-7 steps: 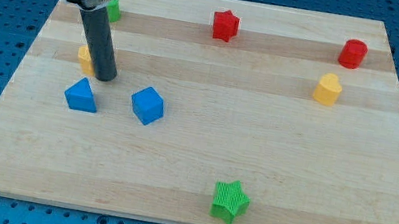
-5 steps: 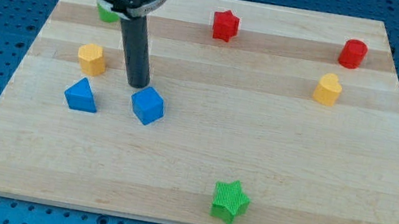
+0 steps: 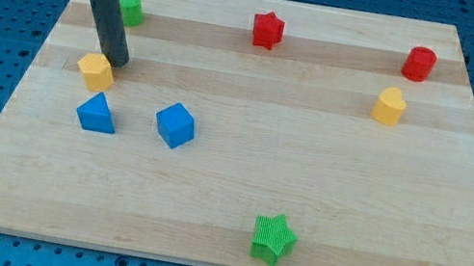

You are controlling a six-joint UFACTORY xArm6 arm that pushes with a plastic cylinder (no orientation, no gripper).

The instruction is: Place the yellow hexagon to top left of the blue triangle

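The yellow hexagon (image 3: 95, 71) sits on the wooden board near the view's left, just above and slightly left of the blue triangle (image 3: 97, 113); a small gap separates them. My tip (image 3: 117, 63) stands right at the hexagon's upper right edge, touching or nearly touching it. The rod rises up and to the left from there.
A blue cube (image 3: 175, 125) lies right of the triangle. A green block (image 3: 129, 7) sits behind the rod at the top left. A red star (image 3: 267, 29), a red cylinder (image 3: 418, 63), a second yellow block (image 3: 389, 106) and a green star (image 3: 273, 238) lie further right.
My tip swung right toward the blue cube, then came back left to the hexagon's upper right. The yellow hexagon has shifted a little down and left, closer to the blue triangle.
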